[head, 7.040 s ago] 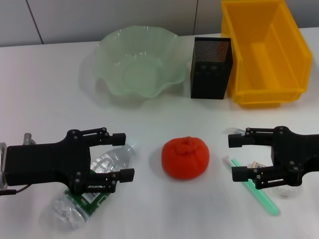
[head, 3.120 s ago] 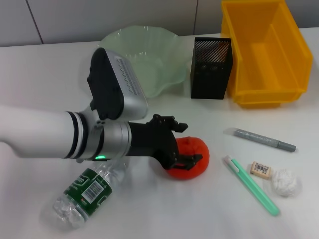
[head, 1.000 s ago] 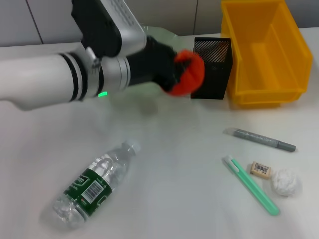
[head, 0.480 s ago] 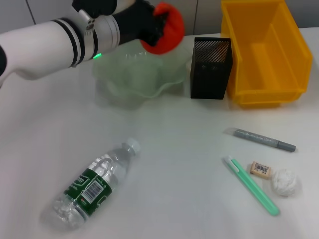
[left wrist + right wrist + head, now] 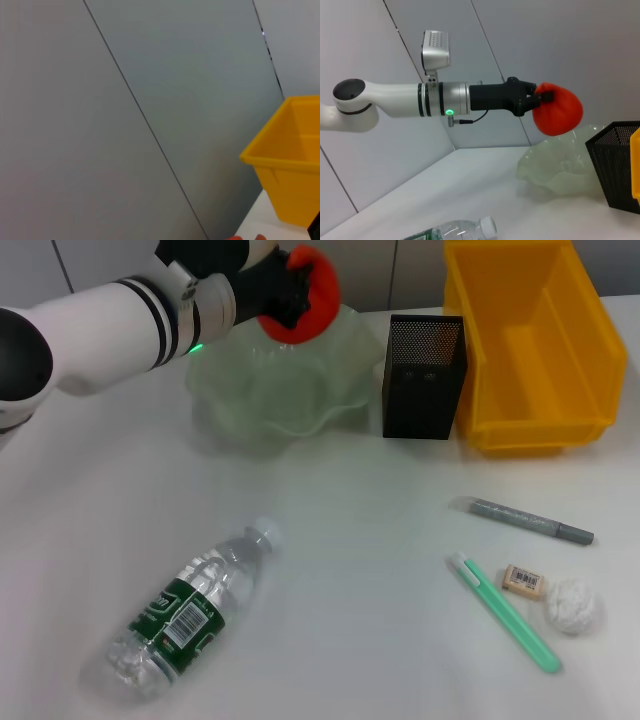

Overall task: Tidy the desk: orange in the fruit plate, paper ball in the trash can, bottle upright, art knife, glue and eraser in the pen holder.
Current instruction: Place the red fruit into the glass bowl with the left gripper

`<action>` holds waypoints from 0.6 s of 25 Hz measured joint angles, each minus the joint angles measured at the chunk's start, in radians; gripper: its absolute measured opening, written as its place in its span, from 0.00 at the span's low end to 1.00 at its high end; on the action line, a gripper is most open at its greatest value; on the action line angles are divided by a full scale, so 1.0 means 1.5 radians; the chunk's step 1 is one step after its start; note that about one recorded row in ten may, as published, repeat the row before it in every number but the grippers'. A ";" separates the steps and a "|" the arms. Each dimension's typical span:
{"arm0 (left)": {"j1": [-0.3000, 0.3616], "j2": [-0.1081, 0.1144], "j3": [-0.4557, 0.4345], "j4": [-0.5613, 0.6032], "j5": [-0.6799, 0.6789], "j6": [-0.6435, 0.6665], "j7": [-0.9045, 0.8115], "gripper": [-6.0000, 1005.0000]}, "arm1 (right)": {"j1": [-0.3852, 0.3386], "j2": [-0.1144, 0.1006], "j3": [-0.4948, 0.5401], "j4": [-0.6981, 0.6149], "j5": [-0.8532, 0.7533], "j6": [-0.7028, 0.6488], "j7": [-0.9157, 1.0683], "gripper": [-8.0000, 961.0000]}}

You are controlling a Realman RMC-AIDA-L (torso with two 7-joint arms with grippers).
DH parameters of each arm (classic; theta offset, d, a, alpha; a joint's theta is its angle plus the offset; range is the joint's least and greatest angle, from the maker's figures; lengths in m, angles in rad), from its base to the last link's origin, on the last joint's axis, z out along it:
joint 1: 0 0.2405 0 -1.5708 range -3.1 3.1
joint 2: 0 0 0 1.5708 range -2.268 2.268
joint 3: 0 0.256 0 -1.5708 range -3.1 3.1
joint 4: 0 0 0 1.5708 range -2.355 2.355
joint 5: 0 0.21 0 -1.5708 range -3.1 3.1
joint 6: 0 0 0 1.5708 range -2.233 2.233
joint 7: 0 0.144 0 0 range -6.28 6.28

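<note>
My left gripper [image 5: 288, 288] is shut on the red-orange orange [image 5: 306, 282] and holds it in the air above the far rim of the pale-green fruit plate [image 5: 335, 405]. From the right wrist view the orange [image 5: 561, 117] hangs clear above the plate [image 5: 555, 167]. The bottle [image 5: 185, 615] lies on its side at the front left. At the front right lie the grey glue stick [image 5: 520, 520], the green art knife [image 5: 505, 612], the eraser [image 5: 525, 580] and the paper ball [image 5: 573, 605]. The black mesh pen holder [image 5: 425, 375] stands beside the yellow trash can [image 5: 530, 340]. My right gripper is out of view.
A grey panelled wall runs behind the white table. The trash can [image 5: 295, 160] stands against it at the back right. My left arm [image 5: 100, 325] reaches in from the left over the back of the table.
My left gripper has carried the orange up and to the left, from in front of the pen holder to above the back of the fruit plate. The other things have not moved.
</note>
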 joint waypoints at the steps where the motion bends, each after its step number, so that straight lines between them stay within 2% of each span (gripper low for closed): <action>1: 0.000 0.000 0.001 0.001 0.000 0.001 0.000 0.09 | 0.000 0.000 0.000 0.001 0.000 0.000 -0.001 0.86; 15: 0.002 -0.001 0.015 0.025 0.022 0.023 0.009 0.10 | 0.003 -0.001 0.000 0.001 0.001 0.001 -0.003 0.86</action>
